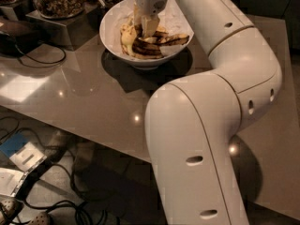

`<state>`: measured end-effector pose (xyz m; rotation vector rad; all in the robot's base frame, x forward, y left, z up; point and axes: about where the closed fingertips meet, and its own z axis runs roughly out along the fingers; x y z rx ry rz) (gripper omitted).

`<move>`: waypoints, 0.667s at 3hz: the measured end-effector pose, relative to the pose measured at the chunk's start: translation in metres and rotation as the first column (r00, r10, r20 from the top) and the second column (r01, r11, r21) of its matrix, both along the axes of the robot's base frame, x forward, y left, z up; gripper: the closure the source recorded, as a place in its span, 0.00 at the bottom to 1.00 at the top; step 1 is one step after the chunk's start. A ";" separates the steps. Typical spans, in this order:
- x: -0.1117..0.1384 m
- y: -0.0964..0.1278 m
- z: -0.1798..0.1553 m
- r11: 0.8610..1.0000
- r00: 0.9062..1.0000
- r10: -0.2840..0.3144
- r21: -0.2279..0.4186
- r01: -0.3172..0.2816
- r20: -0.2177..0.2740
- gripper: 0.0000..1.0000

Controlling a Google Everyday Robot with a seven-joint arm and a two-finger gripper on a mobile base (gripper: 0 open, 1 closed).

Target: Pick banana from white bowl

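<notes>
One gripper (146, 26) reaches down into the white bowl (108, 22), its grip width impossible to tell, with the pale banana (126, 34) just beside it on the view's left among dark-streaked banana pieces (161, 40), so closing might catch a piece instead.

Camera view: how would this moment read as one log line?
end effector: down inside white bowl | banana: in bowl, not lifted | phase: grasp pending
</notes>
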<state>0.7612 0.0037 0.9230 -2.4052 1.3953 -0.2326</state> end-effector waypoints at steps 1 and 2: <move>0.002 0.003 -0.001 1.000 1.000 -0.004 0.010 0.004 0.008 1.00; 0.002 0.007 0.004 0.999 1.000 -0.026 0.032 0.025 0.011 1.00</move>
